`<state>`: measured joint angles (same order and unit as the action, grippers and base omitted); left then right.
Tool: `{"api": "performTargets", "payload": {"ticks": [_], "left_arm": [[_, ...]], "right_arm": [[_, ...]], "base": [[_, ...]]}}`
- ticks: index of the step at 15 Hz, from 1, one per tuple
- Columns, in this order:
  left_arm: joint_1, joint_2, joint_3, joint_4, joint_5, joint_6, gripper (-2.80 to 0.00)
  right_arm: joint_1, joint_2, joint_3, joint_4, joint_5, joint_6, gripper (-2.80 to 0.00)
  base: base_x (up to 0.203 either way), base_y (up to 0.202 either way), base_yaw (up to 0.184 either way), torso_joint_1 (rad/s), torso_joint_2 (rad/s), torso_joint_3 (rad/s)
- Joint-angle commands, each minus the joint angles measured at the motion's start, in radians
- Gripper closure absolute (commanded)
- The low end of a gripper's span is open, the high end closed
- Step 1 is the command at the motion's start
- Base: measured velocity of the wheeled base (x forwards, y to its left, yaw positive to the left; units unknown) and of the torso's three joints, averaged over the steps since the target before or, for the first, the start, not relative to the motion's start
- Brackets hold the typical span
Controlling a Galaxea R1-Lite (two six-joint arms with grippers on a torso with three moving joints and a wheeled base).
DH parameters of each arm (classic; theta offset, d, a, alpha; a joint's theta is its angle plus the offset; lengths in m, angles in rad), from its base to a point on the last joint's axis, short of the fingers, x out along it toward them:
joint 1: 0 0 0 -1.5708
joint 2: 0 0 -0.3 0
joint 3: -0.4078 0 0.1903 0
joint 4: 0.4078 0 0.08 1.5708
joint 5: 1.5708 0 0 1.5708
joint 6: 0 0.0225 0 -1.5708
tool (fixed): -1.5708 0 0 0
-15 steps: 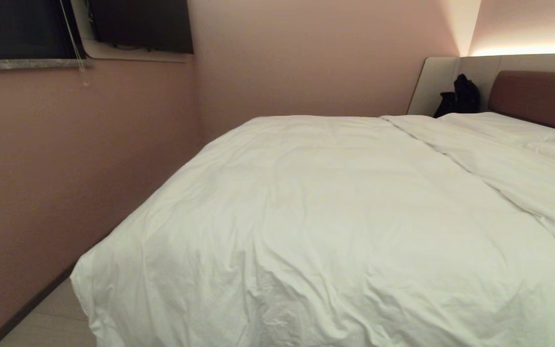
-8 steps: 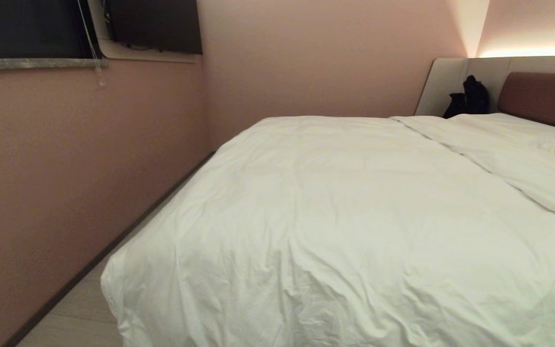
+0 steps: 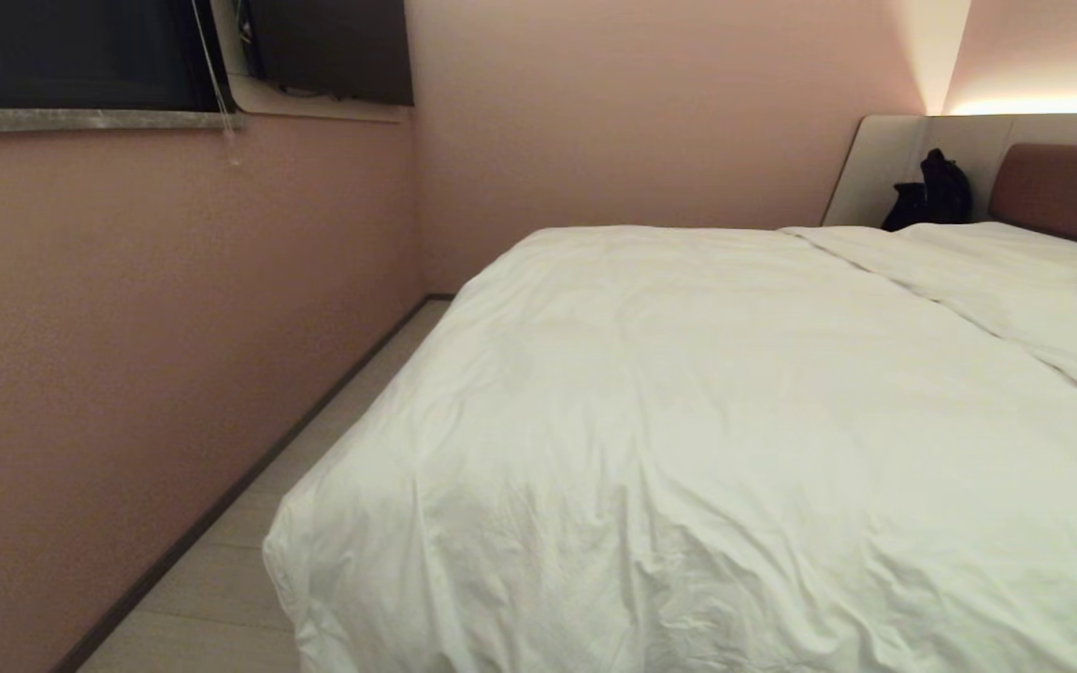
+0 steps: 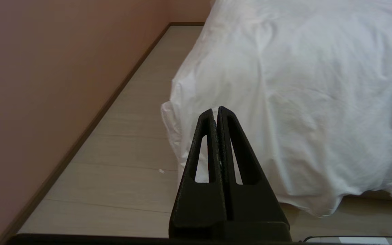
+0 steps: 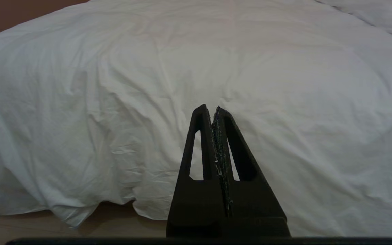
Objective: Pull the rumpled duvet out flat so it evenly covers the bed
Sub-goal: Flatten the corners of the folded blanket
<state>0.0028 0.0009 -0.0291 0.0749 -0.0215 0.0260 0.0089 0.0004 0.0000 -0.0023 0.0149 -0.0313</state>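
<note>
Well, the duvet (image 3: 688, 421) already blankets the bed (image 3: 1062, 187), only wrinkled at the foot. Left pincer (image 4: 217, 109) and right pincer (image 5: 211, 108) are both clenched, empty.

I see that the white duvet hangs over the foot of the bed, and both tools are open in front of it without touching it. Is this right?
One detail is wrong: both tools are shut, not open. The left wrist view shows the left tool with its fingers pressed together, and the right wrist view shows the same for the right tool. The rest stands: the duvet hangs over the foot of the bed, untouched.
</note>
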Motion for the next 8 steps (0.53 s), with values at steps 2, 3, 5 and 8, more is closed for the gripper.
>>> {"api": "performTargets", "payload": {"ticks": [2, 3, 5, 8], "left_arm": [[0.0, -0.001, 0.0, 0.0, 0.0, -0.001, 0.0], [0.0, 0.001, 0.0, 0.0, 0.0, -0.001, 0.0], [0.0, 0.001, 0.0, 0.0, 0.0, -0.001, 0.0], [0.0, -0.001, 0.0, 0.0, 0.0, 0.0, 0.0]], "right_arm": [[0.0, 0.001, 0.0, -0.001, 0.0, -0.001, 0.0], [0.0, 0.001, 0.0, -0.001, 0.0, -0.001, 0.0], [0.0, 0.0, 0.0, -0.001, 0.001, -0.001, 0.0], [0.0, 0.001, 0.0, -0.001, 0.0, -0.001, 0.0]], "base": [[0.0, 0.199, -0.001, 0.002, 0.0, 0.005], [0.0, 0.192, -0.002, 0.001, 0.0, 0.008], [0.0, 0.196, -0.001, 0.0, 0.0, 0.002], [0.0, 0.14, 0.001, 0.001, 0.0, 0.002]]}}
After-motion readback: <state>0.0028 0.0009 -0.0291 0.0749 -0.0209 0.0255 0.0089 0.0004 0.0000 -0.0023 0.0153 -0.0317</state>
